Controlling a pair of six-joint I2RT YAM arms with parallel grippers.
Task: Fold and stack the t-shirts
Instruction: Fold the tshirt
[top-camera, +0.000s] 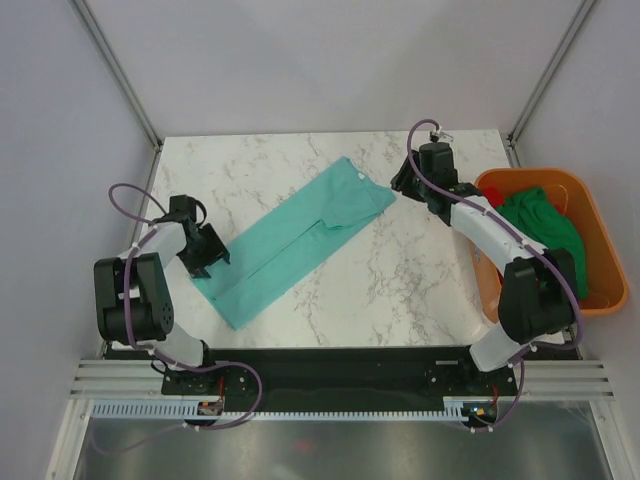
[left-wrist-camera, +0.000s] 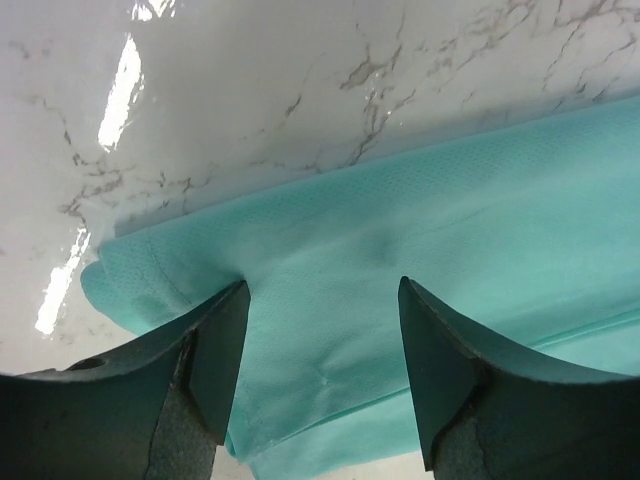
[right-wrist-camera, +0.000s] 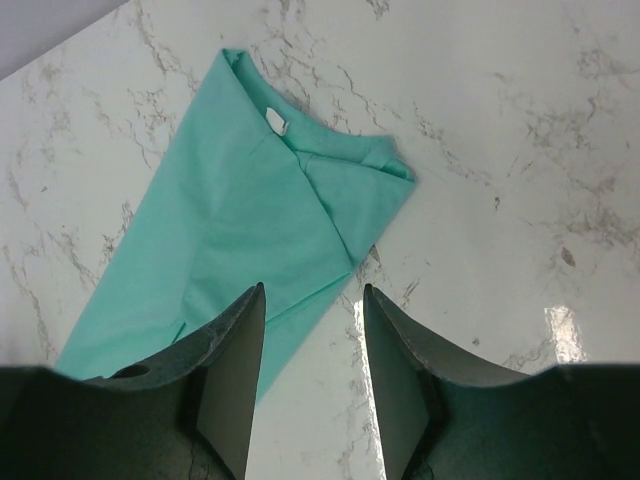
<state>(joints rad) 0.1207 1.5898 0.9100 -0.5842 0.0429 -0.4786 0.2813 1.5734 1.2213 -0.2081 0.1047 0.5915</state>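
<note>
Nearest me, the left claw (top-camera: 213, 255) sits over the near, lower-left end of the teal t-shirt (top-camera: 300, 235). Its wrist camera shows the jaws spread with cloth between the tips and nothing pinched, and I cannot tell whether the tips touch the fabric. The shirt lies on the counter (top-camera: 400, 290) as a long strip, sides already folded in, running diagonally from that end up to the far right. I judge I am lined up on this short edge so I can take it and carry it toward the other end, halving the strip. Farther out, the right claw (top-camera: 405, 185) hangs just off the collar end, also spread and holding nothing, and its own view looks down on the neck label (right-wrist-camera: 276, 121) and a tucked corner. It seems placed to pin or take that end while the other travels. At the right edge the orange tub (top-camera: 530, 177) holds a green t-shirt (top-camera: 545, 225) and a bit of a red t-shirt (top-camera: 492, 193), both waiting. Nothing lies on the strip's path, but the right forearm passes over the tub rim, so I would watch that.
</note>
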